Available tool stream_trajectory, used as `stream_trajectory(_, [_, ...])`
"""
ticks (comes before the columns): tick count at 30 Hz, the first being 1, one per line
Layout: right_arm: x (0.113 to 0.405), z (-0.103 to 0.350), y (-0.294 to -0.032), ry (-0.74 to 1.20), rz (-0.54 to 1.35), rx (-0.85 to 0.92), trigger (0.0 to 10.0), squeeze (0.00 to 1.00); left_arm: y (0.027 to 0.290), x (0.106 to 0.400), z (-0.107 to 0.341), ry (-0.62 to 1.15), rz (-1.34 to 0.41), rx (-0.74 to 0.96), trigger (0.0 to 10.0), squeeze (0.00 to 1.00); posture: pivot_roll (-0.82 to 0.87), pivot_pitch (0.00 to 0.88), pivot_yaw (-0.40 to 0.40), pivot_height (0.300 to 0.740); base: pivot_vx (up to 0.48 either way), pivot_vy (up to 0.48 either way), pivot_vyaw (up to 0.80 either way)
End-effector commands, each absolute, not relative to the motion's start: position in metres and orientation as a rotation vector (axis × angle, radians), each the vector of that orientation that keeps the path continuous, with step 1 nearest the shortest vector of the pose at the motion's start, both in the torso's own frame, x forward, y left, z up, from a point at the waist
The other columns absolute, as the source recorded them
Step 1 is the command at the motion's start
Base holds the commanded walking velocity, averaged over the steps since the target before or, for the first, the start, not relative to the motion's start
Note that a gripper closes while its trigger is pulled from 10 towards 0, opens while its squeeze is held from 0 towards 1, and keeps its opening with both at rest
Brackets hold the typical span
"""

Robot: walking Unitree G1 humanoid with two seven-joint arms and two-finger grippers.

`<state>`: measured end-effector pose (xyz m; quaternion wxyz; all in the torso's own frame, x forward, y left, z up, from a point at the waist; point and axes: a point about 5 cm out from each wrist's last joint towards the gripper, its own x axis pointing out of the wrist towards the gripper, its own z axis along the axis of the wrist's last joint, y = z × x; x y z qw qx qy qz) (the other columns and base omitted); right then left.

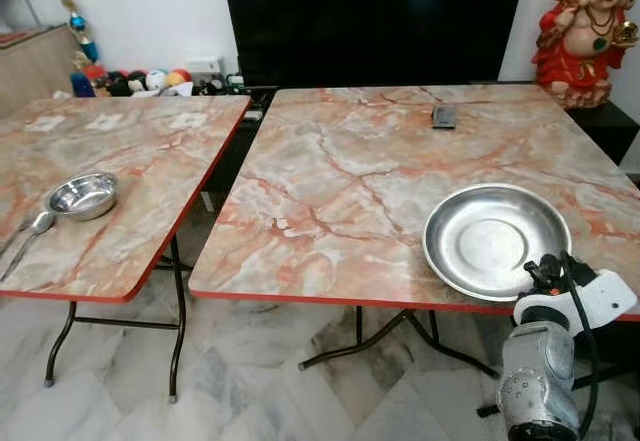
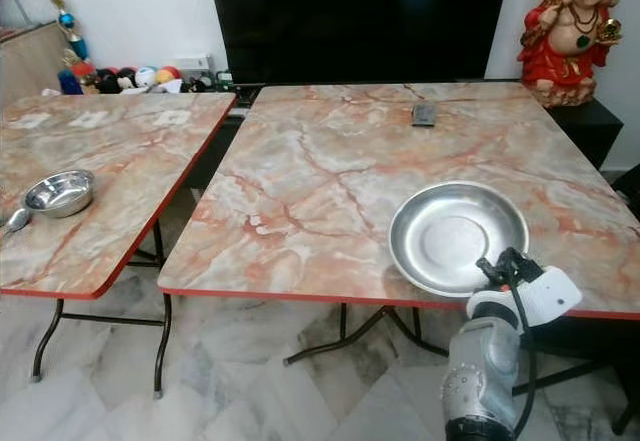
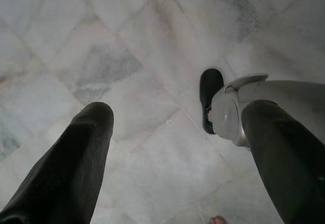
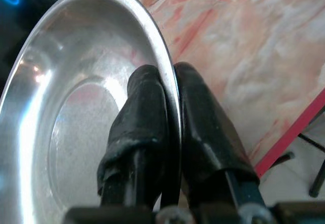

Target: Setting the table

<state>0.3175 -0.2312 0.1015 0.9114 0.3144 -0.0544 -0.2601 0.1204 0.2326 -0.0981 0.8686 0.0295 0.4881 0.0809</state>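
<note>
A round steel plate (image 1: 495, 239) is held up above the near right part of the large marble-patterned table (image 1: 350, 181). My right gripper (image 4: 170, 89) is shut on the steel plate's near rim, one finger inside the dish and one outside; its wrist (image 1: 555, 306) rises from below the table edge. On the smaller table (image 1: 120, 161) to the left sit a small steel bowl (image 1: 83, 195) and a spoon (image 1: 30, 231). My left gripper (image 3: 177, 117) hangs open over the marble floor, nothing between its fingers (image 3: 71, 168).
A dark phone-like object (image 1: 444, 116) lies at the far side of the large table. A big black screen (image 1: 370, 21) stands behind it, a red figurine (image 1: 585, 31) at the far right. A gap of floor (image 1: 215, 191) separates the two tables.
</note>
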Motion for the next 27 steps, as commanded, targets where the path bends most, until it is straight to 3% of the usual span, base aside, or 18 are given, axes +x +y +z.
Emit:
stream_trajectory(1, [0.326,0.104,-0.223,-0.107,-0.524,0.673,10.0,0.00,0.239,0.115,-0.099,1.045,0.169,0.081,10.0,0.00,0.02,0.000,0.030,0.740,0.000,0.000,0.00])
stream_trajectory(10, [0.338,0.105,-0.227,-0.089,-0.595,0.701,10.0,0.00,0.240,0.117,-0.097,1.031,0.175,0.079,10.0,0.00,0.02,0.000,0.046,0.740,0.000,0.000,0.00])
stream_trajectory(15, [0.337,0.101,-0.245,-0.070,-0.720,0.712,10.0,0.00,0.240,0.118,-0.097,1.032,0.184,0.078,10.0,0.00,0.03,0.000,0.043,0.740,0.000,0.000,0.00])
stream_trajectory(26, [0.333,0.092,-0.248,-0.050,-0.744,0.701,10.0,0.00,0.240,0.118,-0.097,1.035,0.181,0.078,10.0,0.00,0.02,0.000,0.051,0.740,0.000,0.000,0.00])
stream_trajectory(27, [0.334,0.092,-0.246,-0.046,-0.740,0.707,10.0,0.09,0.240,0.118,-0.097,1.036,0.177,0.078,10.0,0.00,0.02,0.000,0.050,0.740,0.000,0.000,0.00])
